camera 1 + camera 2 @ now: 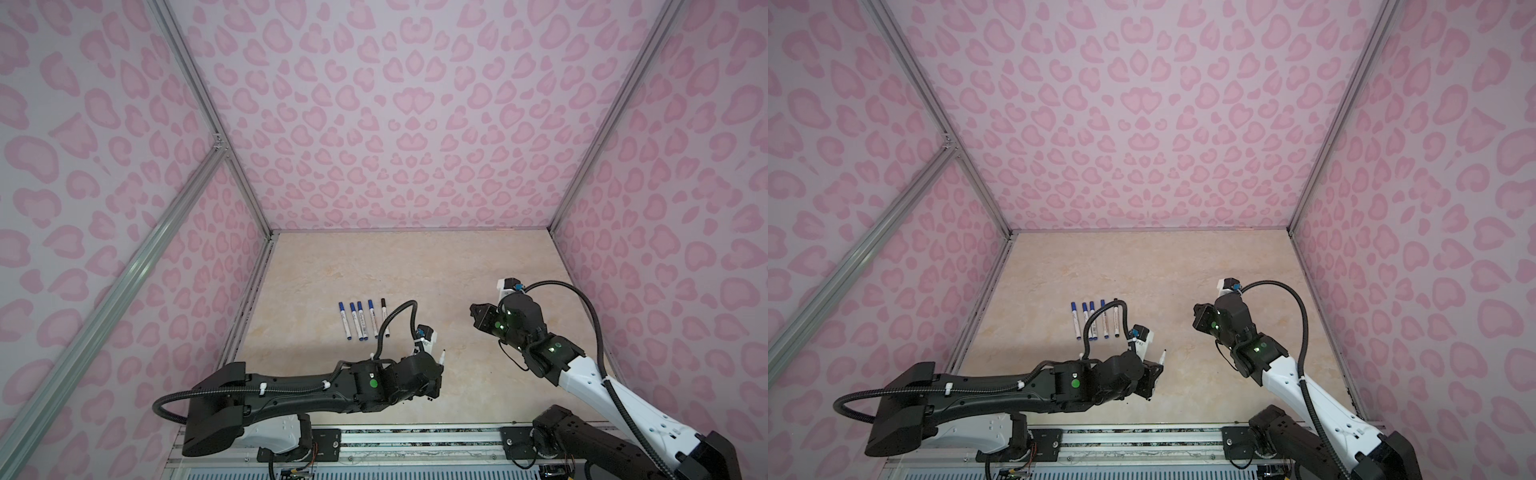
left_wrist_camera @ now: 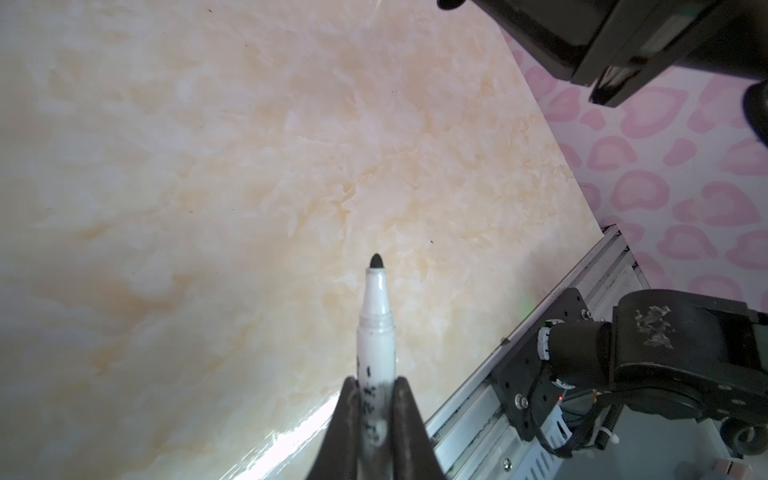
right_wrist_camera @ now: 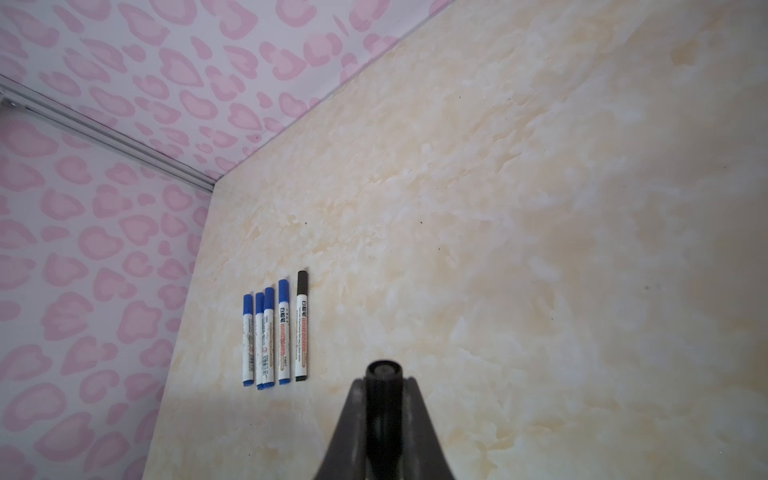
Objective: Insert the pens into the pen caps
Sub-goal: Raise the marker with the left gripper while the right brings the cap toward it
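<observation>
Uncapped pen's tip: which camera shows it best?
Left wrist view: the uncapped pen juts from the shut left claw, black tip close and clear. Both top views show only a tiny sliver. The right wrist view misses it.

Tabletop: beige, marble-patterned, flat. Contents: five capped pens lying side by side in one row toward the left wall: four blue-capped pens, closely spaced; one black-capped pen at the row's right end.

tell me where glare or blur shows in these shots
left wrist view: white glare streak on the table, fingers blurred, pen tip sharp; right wrist view: cap soft, row of pens crisp; both top views: corners dim
</observation>
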{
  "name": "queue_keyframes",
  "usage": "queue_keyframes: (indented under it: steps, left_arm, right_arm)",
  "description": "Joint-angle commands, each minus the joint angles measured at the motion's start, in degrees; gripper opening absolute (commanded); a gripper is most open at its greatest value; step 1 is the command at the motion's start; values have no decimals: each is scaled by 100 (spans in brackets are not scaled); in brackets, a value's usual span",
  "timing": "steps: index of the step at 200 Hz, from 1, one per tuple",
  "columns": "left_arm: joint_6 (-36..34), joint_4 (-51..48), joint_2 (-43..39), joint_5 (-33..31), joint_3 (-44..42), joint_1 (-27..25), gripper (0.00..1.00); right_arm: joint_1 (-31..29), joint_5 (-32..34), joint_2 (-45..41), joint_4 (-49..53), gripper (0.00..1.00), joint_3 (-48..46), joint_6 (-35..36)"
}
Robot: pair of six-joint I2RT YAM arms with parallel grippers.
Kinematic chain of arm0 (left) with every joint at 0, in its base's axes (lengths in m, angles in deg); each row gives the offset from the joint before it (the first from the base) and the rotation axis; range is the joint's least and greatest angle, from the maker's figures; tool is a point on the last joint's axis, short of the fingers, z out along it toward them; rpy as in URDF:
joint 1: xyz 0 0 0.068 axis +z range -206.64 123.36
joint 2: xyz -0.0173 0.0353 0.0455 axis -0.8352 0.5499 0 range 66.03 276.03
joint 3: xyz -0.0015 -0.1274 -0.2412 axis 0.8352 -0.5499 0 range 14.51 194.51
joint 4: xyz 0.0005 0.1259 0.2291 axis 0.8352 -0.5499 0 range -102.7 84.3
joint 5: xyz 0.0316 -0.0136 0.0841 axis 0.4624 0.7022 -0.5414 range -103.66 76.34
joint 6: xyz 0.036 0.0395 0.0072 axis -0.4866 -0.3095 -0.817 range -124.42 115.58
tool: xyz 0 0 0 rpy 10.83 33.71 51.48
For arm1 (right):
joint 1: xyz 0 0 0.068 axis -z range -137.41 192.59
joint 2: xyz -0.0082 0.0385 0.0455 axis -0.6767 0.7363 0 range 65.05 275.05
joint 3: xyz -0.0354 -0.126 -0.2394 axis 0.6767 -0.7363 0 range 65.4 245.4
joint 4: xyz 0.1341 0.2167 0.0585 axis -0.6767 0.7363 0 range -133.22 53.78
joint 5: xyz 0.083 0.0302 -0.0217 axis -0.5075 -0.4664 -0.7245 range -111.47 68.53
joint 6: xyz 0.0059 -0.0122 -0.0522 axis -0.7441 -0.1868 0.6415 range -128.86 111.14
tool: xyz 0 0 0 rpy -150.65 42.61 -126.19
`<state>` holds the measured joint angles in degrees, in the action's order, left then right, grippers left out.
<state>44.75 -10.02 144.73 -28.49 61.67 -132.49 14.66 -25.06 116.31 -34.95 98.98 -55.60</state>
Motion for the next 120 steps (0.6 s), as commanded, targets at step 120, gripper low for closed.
queue_keyframes:
  steps: [120]
  left_arm:
    - [-355, 606, 595, 527, 517, 208, 3]
  right_arm:
    - [256, -1220, -1574, -1112, 4, -1043, -1129]
